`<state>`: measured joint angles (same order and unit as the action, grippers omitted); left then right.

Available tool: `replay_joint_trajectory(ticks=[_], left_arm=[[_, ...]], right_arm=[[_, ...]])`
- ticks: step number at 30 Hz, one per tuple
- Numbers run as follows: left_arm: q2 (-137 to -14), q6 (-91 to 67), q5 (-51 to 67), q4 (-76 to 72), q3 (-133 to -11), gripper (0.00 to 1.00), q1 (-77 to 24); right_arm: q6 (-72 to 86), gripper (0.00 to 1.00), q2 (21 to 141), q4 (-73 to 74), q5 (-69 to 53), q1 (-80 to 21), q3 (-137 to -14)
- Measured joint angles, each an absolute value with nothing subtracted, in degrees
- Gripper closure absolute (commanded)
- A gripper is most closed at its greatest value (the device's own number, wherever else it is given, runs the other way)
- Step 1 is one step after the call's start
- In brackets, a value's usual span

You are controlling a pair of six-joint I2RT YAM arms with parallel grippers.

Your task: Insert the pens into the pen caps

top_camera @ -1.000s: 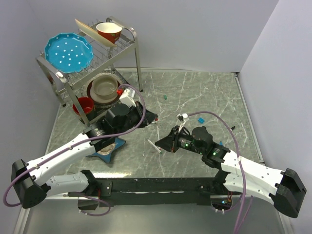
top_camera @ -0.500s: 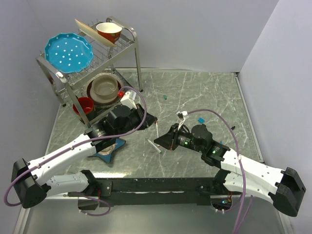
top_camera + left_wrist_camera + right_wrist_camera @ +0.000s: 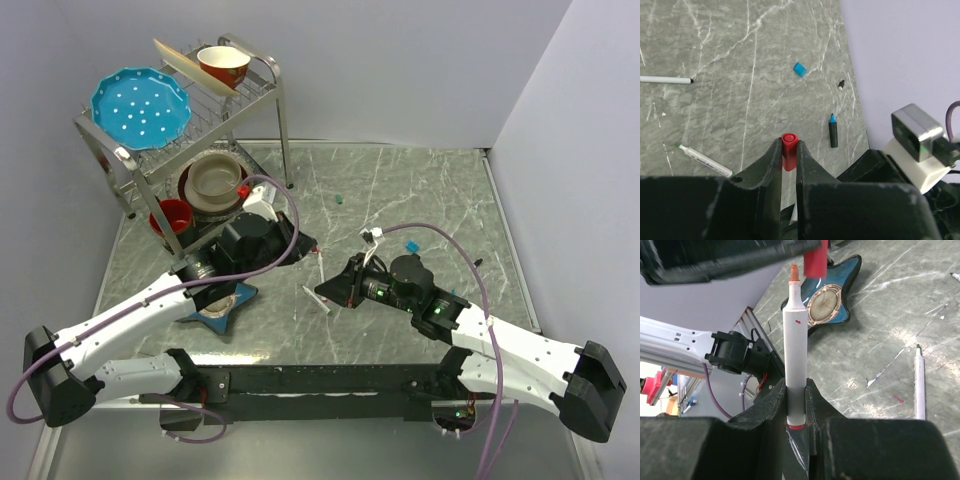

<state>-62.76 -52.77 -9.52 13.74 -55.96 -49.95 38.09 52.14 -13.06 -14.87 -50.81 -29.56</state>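
Note:
My left gripper is shut on the red pen cap, held above the table. My right gripper is shut on a white pen with a red tip, held upright. In the right wrist view the pen's tip sits just left of the red cap's lower end, not inside it. In the top view the pen stands between the two grippers. On the table lie a green-tipped white pen, a black-tipped white pen, a dark blue-tipped pen, a blue cap, a black cap and a green cap.
A wire dish rack with plates and bowls stands at the back left. A blue star-shaped dish lies under the left arm. The green-tipped pen lies right below the two grippers. Walls close off the back and right sides.
My right gripper has shifted a little left and up with the pen, bringing its tip next to the red cap. The left gripper has shifted slightly.

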Motion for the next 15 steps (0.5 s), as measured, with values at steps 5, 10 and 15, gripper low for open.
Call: replay_joint_trajectory(ticks=[5,10,15], left_arm=[[-63.2,-52.8,-10.4,15.1,-58.4,0.99,-50.0],[-63.4,-52.8,-10.4,15.5,-58.9,0.99,-50.0],[-63.4,-52.8,-10.4,15.8,-58.9,0.99,-50.0]], right_arm=[[38.1,1.00,53.9,-13.3,-15.1,-51.2,-29.6],[38.1,1.00,54.6,-13.3,-15.0,-51.4,-29.6],[38.1,1.00,54.6,-13.3,-15.1,-51.5,-29.6]])
